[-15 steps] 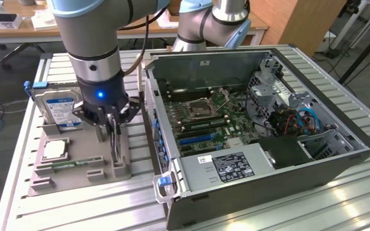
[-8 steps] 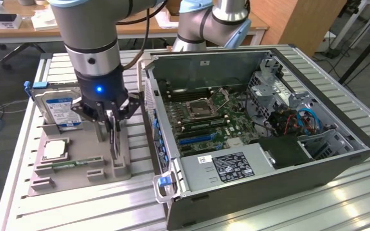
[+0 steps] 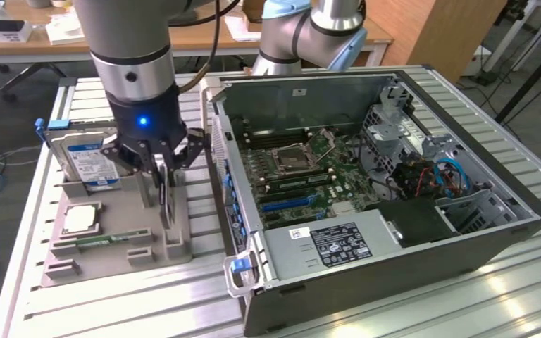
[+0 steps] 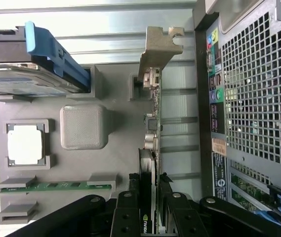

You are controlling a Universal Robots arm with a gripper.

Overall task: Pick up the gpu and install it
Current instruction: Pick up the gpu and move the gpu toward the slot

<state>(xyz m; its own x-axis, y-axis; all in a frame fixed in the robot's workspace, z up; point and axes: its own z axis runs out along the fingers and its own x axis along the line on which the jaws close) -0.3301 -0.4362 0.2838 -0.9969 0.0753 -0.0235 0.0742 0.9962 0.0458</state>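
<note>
The gpu [image 3: 165, 205] stands on edge in the grey holder tray [image 3: 120, 211], at the side nearest the open computer case [image 3: 374, 296]. My gripper [image 3: 163, 179] comes down on it from above, a finger pressed against each broad face, shut on the card. In the wrist view the gpu [image 4: 152, 128] runs away from my gripper [image 4: 150, 178], its brownish board edge with small chips showing and its metal bracket [image 4: 157, 44] at the far end beside the tray's slot. I cannot tell whether the card's lower edge still rests in the tray [image 4: 115, 163].
A silver hard drive [image 3: 87, 158] with a blue-white label stands in the tray's far end, a square CPU chip [image 3: 81, 218] lies in a pocket, and a green memory stick [image 4: 56, 186] lies nearby. The case's motherboard [image 3: 299, 176] faces up. Another arm [image 3: 308, 35] stands behind the case.
</note>
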